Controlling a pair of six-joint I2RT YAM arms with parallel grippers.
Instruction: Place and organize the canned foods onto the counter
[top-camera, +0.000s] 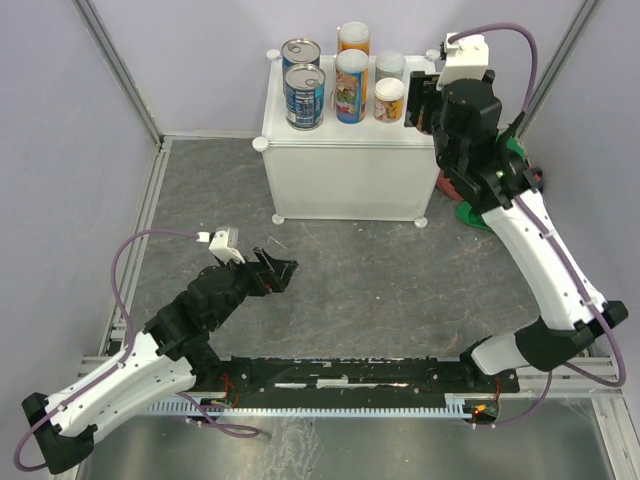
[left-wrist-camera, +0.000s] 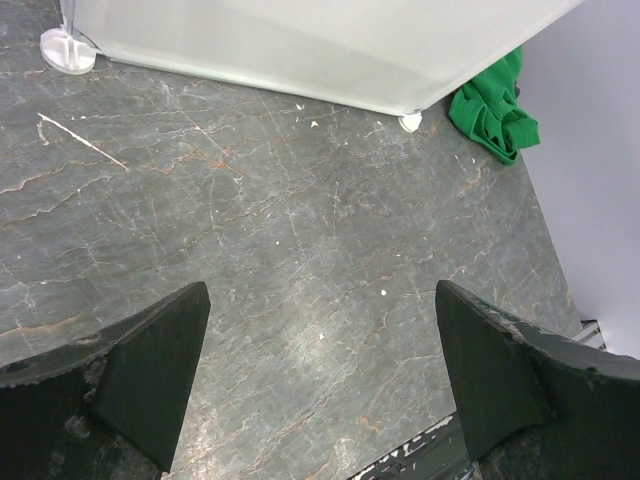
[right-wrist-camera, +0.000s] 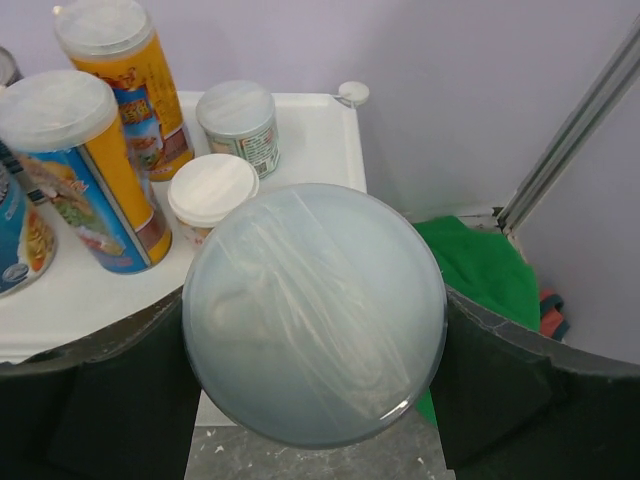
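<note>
The white counter (top-camera: 345, 170) stands at the back, its wall also showing in the left wrist view (left-wrist-camera: 300, 40). On it stand two dark blue cans (top-camera: 304, 97), two tall yellow/orange cans (top-camera: 351, 86) and two small pale-lidded cans (top-camera: 389, 99). My right gripper (top-camera: 425, 100) is at the counter's right edge, shut on a can with a pale plastic lid (right-wrist-camera: 314, 312) held above that edge. The wrist view shows the tall cans (right-wrist-camera: 75, 170) and small cans (right-wrist-camera: 210, 195) just beyond it. My left gripper (top-camera: 285, 270) is open and empty low over the floor (left-wrist-camera: 320, 370).
A green cloth (top-camera: 482, 214) lies on the floor right of the counter, under my right arm; it also shows in the left wrist view (left-wrist-camera: 495, 105) and the right wrist view (right-wrist-camera: 475, 265). Purple walls and metal frame posts (top-camera: 115, 60) enclose the grey marbled floor (top-camera: 350, 290).
</note>
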